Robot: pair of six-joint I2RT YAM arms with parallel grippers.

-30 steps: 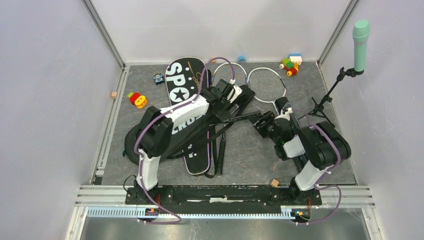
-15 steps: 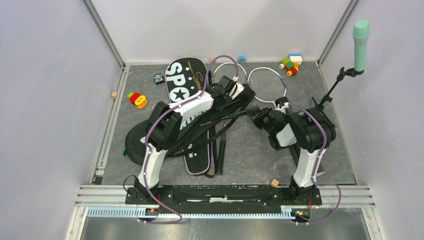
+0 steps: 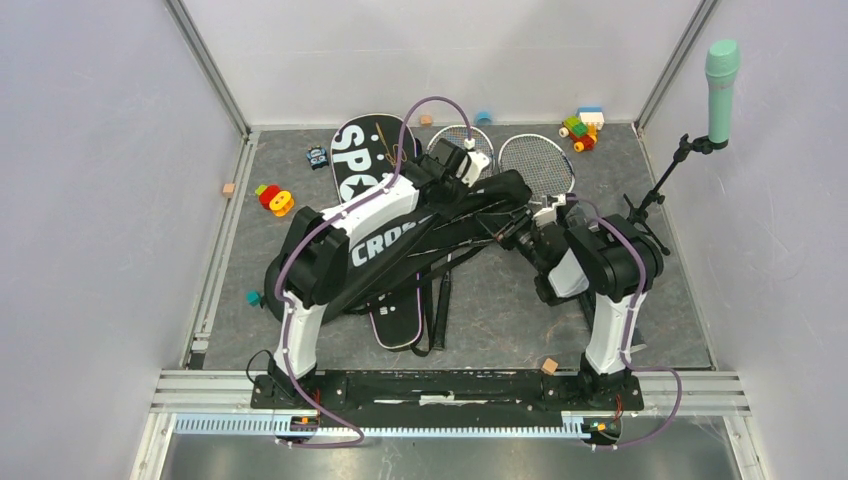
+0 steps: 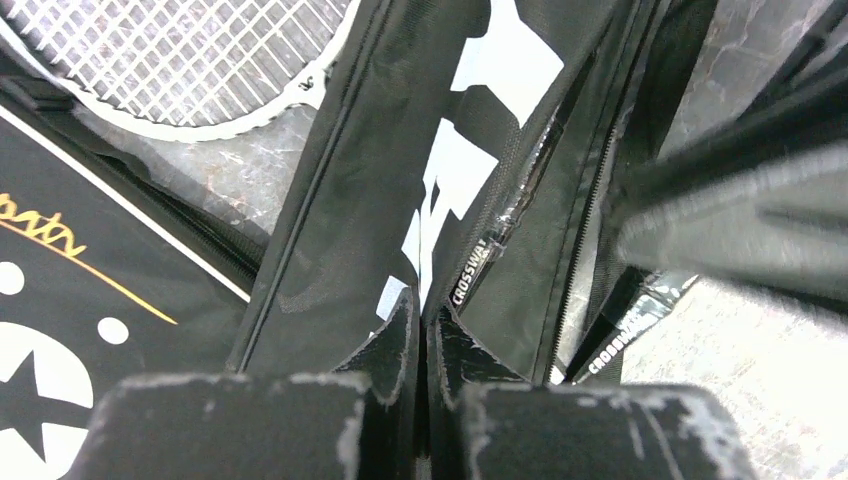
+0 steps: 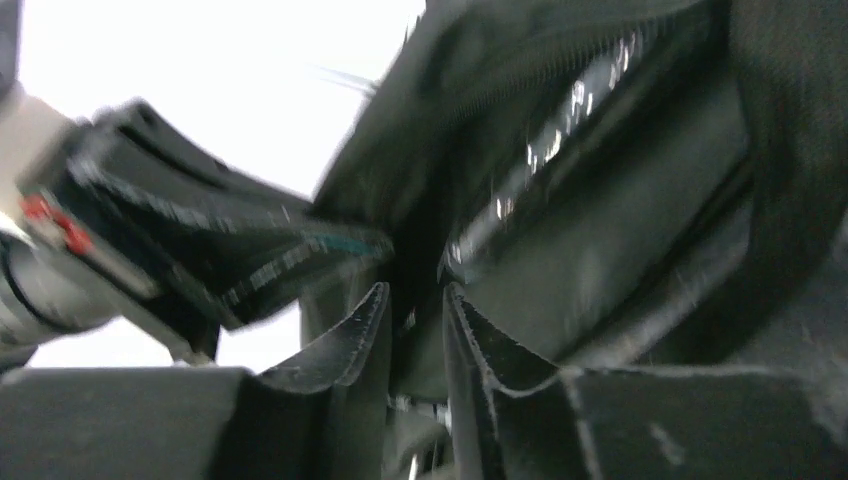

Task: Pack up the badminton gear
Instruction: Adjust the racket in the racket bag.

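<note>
Left gripper point(image 4: 422, 318) is pinched almost flat on a fold of the CROSSWAY bag point(image 3: 400, 245). There is black fabric between the tips, and the zip edge runs up just past them. Right gripper point(image 5: 415, 315) has a narrow gap with nothing held in it. That view is blurred, but it reads as empty and opening, close to the bag's right end. So I have one bag gripped at one spot, by the left gripper only. It stretches diagonally across the middle of the table point(image 3: 500, 320) and lies over the SPORT bag point(image 3: 360, 165). Two rackets lie at the back. One head point(image 3: 540, 165) is just beyond my right gripper, and the other point(image 4: 190, 60) is beside the SPORT bag, near my left wrist.
</note>
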